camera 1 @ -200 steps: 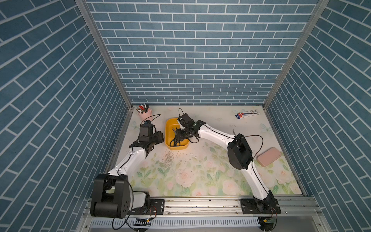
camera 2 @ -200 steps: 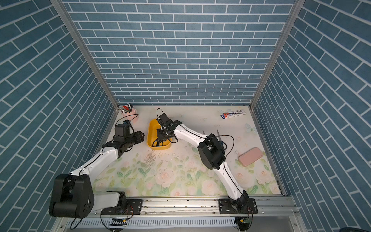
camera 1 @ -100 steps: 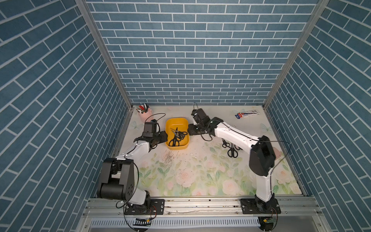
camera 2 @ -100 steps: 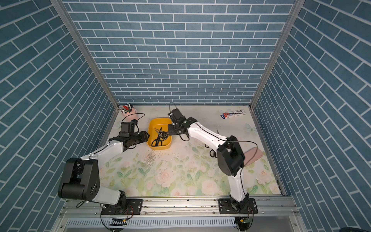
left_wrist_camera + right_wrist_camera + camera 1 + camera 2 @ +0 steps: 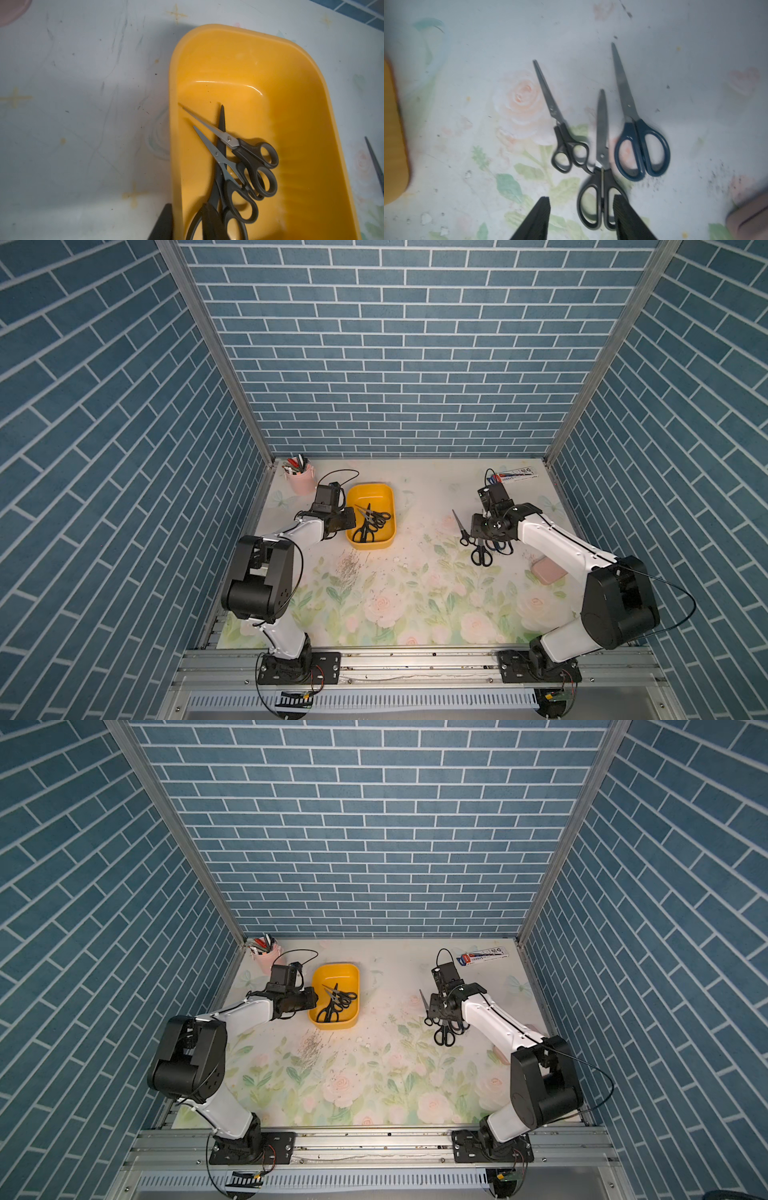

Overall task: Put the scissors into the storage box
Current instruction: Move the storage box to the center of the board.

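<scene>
scissors (image 5: 234,166): three pairs lie in the yellow storage box (image 5: 291,104), three wait on the floral mat (image 5: 467,124). my right gripper (image 5: 581,199) hangs open over the large black-handled pair (image 5: 602,180); next i lower and close. left gripper (image 5: 347,519) sits at the box wall; closed or not, i cannot tell.

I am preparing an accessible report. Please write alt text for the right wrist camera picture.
Three closed pairs of scissors lie side by side on a flowered table cover: small black scissors, larger black scissors and blue scissors. The open right end effector is aimed at the larger pair's handles.
</scene>
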`<state>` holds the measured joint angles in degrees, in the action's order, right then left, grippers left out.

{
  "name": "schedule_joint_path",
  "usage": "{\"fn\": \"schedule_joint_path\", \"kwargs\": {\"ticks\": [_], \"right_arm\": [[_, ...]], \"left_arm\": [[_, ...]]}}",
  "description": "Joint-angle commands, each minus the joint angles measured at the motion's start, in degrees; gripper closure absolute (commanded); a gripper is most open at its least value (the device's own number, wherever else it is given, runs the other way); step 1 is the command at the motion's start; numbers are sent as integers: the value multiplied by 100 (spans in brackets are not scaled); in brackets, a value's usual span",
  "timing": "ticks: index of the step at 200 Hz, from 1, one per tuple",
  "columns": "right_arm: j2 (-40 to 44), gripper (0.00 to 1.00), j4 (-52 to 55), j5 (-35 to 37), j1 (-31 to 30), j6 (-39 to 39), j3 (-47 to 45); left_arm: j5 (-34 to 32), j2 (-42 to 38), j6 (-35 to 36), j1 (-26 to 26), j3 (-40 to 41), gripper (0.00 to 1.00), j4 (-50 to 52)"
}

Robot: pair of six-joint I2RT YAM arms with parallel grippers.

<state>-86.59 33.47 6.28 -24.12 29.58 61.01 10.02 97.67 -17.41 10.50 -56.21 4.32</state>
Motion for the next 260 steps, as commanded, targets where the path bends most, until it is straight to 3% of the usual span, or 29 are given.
{"fn": "schedule_joint_path", "kwargs": {"ticks": [1, 66, 113, 149, 226, 260], "right_arm": [[100, 46, 374, -27, 12, -33, -339], [-110, 49, 369, 39, 8, -52, -824], [-524, 52, 68, 110, -2, -67, -759], [-756, 52, -98, 107, 3, -40, -694], [-1035, 58, -154, 202, -2, -40, -594], [-707, 57, 168, 244, 5, 4, -364]], "left_arm": [[-204, 107, 109, 233, -217, 80, 180], [-474, -68, -40, 623, -157, 77, 221], [-567, 166, 131, 643, -262, 86, 192], [-608, 356, 142, 646, -568, 86, 401], [-541, -179, -484, 914, -397, 83, 830], [-452, -372, -807, 1069, -231, 83, 870]]}}
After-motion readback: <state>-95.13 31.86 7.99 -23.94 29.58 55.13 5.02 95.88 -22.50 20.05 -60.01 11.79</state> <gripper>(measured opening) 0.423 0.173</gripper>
